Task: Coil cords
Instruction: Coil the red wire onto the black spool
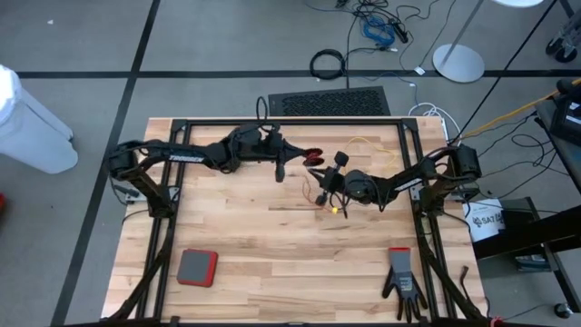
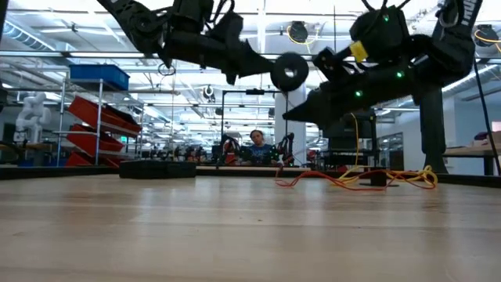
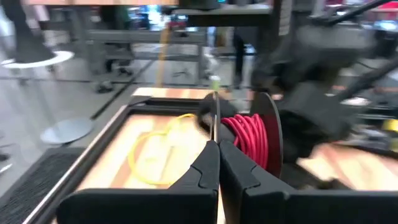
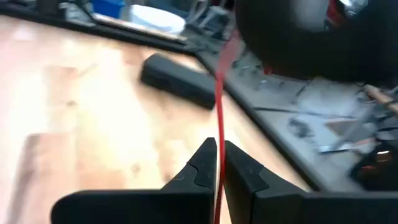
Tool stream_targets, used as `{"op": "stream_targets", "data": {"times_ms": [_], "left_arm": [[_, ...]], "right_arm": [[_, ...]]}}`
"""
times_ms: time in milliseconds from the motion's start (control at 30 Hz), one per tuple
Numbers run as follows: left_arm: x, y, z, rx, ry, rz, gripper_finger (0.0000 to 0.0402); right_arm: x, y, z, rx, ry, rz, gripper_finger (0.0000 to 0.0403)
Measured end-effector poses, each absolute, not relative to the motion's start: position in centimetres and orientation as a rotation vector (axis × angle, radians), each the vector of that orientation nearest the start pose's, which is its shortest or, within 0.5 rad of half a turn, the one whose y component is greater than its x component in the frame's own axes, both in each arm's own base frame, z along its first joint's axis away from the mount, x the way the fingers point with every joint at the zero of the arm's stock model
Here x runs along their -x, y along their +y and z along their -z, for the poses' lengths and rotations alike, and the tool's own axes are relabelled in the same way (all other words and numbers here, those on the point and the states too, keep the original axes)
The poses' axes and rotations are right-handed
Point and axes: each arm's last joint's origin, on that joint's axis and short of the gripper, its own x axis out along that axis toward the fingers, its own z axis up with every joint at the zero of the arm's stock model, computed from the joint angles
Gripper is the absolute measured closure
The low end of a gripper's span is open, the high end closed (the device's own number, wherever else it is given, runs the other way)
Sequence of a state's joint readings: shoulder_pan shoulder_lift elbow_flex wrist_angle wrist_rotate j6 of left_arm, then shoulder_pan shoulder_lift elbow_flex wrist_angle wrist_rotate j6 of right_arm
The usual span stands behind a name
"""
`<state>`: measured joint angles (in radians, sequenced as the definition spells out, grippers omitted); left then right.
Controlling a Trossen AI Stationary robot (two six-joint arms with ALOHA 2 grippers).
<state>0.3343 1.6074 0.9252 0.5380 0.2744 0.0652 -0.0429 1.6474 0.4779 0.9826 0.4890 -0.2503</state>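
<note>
Trouble looms if the right claw [image 4: 217,163], pinched on the red cord [image 4: 219,93], tugs while the left claw [image 3: 216,163] clamps the reel [image 3: 252,135]: snapped cord.

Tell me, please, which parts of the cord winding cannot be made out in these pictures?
- How the left gripper holds the reel of red cord: in the left wrist view, its shut fingers hide the contact.
- Where the red cord runs below the right gripper: cut off by the right wrist picture's edge.
- The yellow cord end: too small in the high view.
- A dark brown cord: not discernible in any view.
</note>
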Motion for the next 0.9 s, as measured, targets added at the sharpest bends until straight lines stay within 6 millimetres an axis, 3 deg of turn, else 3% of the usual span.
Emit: {"op": "stream_targets", "data": {"times_ms": [267, 600, 900], "left_arm": [[-32.2, 10.2, -25.3, -0.074, 0.232, 0.042, 0.0402], [-31.0, 9.6, -24.3, -0.102, 0.397, 0.154, 0.0402], [-30.8, 9.5, -24.0, -0.103, 0.425, 0.204, 0.0402]], "right_arm": [[-27.0, -2.3, -13.4, 0.212, 0.27, 0.409, 0.039], [-27.1, -1.6, -13.3, 0.104, 0.248, 0.191, 0.039], [-27.0, -0.8, -12.9, 0.057, 0.281, 0.062, 0.039]]}}
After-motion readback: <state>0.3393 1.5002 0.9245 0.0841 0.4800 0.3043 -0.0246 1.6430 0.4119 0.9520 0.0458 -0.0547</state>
